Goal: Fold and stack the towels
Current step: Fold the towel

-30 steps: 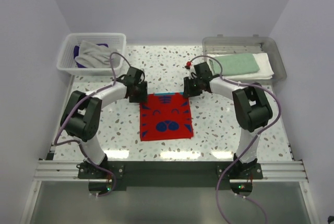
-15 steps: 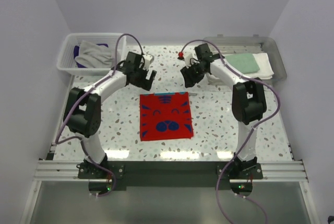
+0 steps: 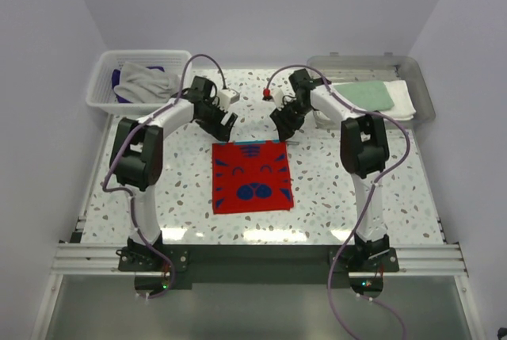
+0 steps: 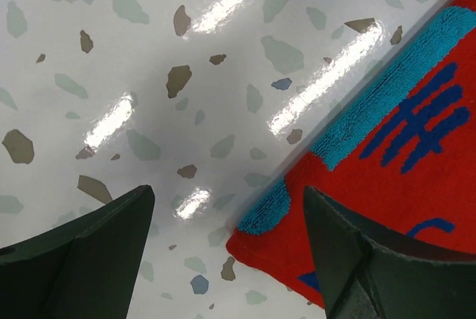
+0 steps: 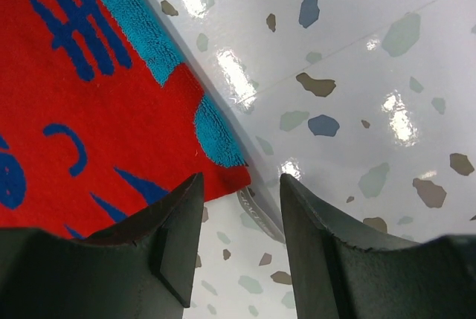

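Note:
The turquoise-and-red patterned towel [image 3: 252,176] lies folded flat in the middle of the table. My left gripper [image 3: 224,124] hovers open just beyond its far left corner, which shows in the left wrist view [image 4: 372,178] below the gripper [image 4: 227,192]. Above the far right corner my right gripper [image 3: 283,124] is open too, and nothing is held between its jaws [image 5: 242,179]. That corner [image 5: 97,111] has a small label [image 5: 260,218] sticking out. A grey towel [image 3: 146,80] and a dark purple towel [image 3: 120,80] lie in the basket. The mint green towel [image 3: 360,94] rests folded on the white towel [image 3: 404,101].
A white slatted basket [image 3: 103,101] stands at the back left. A clear plastic tray [image 3: 420,78] stands at the back right and holds the two folded towels. Bare speckled tabletop [image 3: 174,189] surrounds the red towel.
Both grippers have opened wider and drawn back from the towel's far corners toward the rear of the table. The red towel lies still.

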### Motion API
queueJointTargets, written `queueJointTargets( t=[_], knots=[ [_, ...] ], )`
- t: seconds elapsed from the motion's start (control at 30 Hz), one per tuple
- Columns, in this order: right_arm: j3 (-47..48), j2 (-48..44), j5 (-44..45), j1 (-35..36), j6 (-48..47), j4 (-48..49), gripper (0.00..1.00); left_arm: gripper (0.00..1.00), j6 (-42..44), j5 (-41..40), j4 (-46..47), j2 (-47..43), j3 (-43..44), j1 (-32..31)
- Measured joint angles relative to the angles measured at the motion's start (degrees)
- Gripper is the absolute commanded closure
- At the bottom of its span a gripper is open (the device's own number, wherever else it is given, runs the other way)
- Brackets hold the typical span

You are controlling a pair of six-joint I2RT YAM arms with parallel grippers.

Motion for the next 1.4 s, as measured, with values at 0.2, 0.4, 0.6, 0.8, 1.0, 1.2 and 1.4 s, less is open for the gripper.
queueJointTargets(
  t=[0.2, 0.4, 0.6, 0.8, 1.0, 1.2, 1.4],
  knots=[
    [2.1, 2.1, -1.0, 0.0, -1.3, -1.9, 0.52, 0.2, 1.7, 2.0, -2.6, 2.7, 2.1, 0.0],
    [3.8, 4.8, -2.2, 0.1, -2.5, -3.1, 0.54, 0.21, 2.2, 2.1, -4.2, 2.9, 2.1, 0.0],
    [4.5, 5.6, -2.9, 0.1, -4.1, -4.1, 0.7, 0.24, 3.1, 2.1, -5.0, 2.9, 2.1, 0.0],
    [5.5, 6.7, -4.0, 0.1, -5.0, -5.4, 0.97, 0.3, 3.3, 2.1, -5.7, 2.9, 2.0, 0.0],
    [5.5, 6.8, -4.0, 0.1, -5.1, -5.6, 1.0, 0.43, 3.5, 2.0, -6.3, 2.9, 1.9, 0.0],
    [5.4, 6.8, -4.0, 0.1, -5.1, -5.5, 1.0, 0.46, 3.8, 1.4, -5.9, 2.5, 0.9, 0.0],
    [5.3, 6.8, -3.9, 0.1, -4.7, -5.3, 1.0, 0.5, 3.9, 0.8, -5.8, 1.9, -0.2, 0.0]
  ],
)
